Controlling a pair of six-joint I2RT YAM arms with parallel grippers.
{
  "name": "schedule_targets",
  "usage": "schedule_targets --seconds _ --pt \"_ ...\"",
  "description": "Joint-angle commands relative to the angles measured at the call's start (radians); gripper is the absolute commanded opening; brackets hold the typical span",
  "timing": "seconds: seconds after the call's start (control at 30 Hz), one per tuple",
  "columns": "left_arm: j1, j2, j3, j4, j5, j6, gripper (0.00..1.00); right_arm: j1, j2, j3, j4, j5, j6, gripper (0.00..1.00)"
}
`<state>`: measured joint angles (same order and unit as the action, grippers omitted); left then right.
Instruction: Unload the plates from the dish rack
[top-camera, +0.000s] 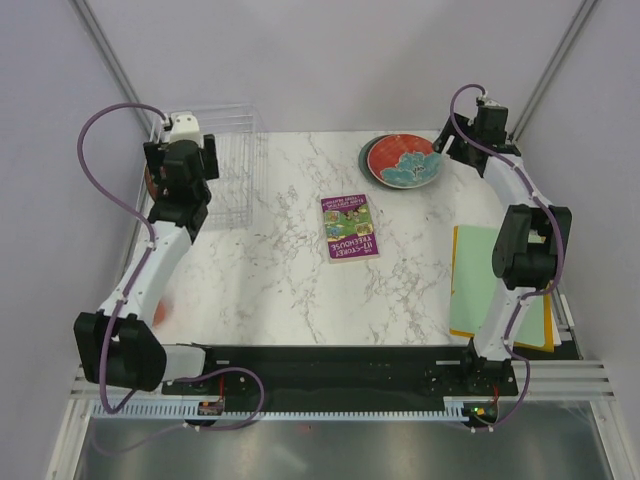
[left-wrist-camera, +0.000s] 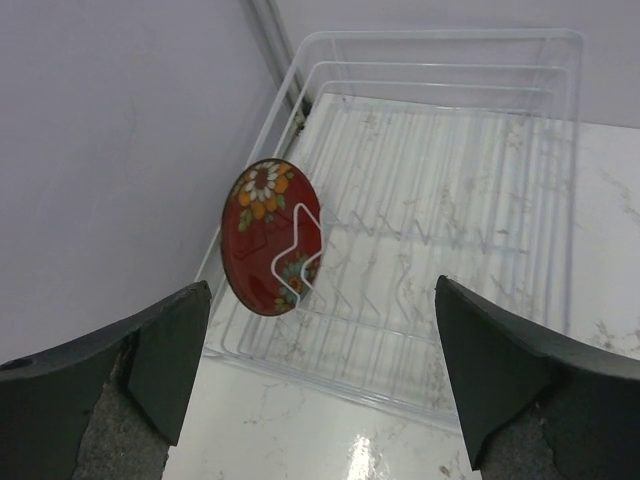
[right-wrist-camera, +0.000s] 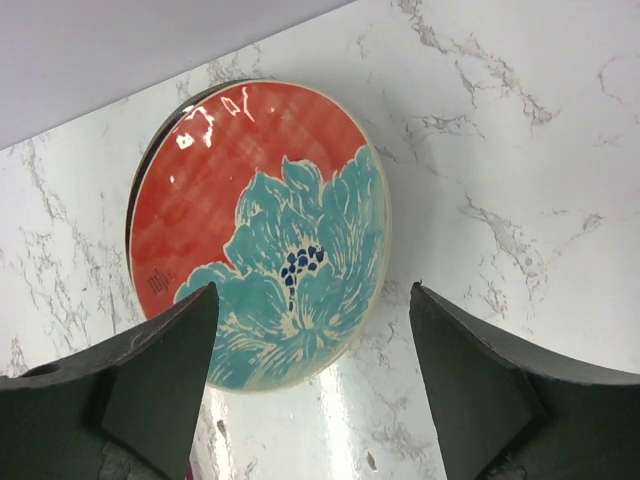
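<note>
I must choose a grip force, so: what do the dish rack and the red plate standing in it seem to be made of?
The dish rack looks like clear plastic, perhaps coated wire: thin pale ribs, the table showing through. The red plate seems glazed ceramic: glossy surface with painted flowers, though melamine cannot be excluded.

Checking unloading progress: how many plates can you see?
3. One red floral plate stands upright in the dish rack; a red plate with a teal flower lies on the table, far right, atop a dark plate. More may hide in that stack.
</note>
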<state>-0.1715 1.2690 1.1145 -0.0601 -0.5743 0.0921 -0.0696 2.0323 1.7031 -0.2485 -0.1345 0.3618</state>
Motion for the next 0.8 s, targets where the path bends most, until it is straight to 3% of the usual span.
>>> schedule_targets --seconds 0.0,0.13,0.33,0.77 --pt "0.114 0.111 0.106 0.031 -0.052 0.025 0.99 0.022 -0.164 -0.109 -0.008 0.023 -0.04 0.85" --pt "0.246 0.228 0.18 -0.012 -0.033 -0.041 0.98 0.043 -0.305 -0.246 0.04 -0.01 -0.032 0.85" --pt "0.316 0.361 0.278 -0.046 0.017 -0.116 0.96 0.062 -0.423 -0.405 0.109 -0.043 -0.018 0.85" --pt "0.417 0.492 0.321 -0.081 0.169 -0.215 0.95 0.062 -0.423 -0.487 0.137 -0.103 -0.032 0.85"
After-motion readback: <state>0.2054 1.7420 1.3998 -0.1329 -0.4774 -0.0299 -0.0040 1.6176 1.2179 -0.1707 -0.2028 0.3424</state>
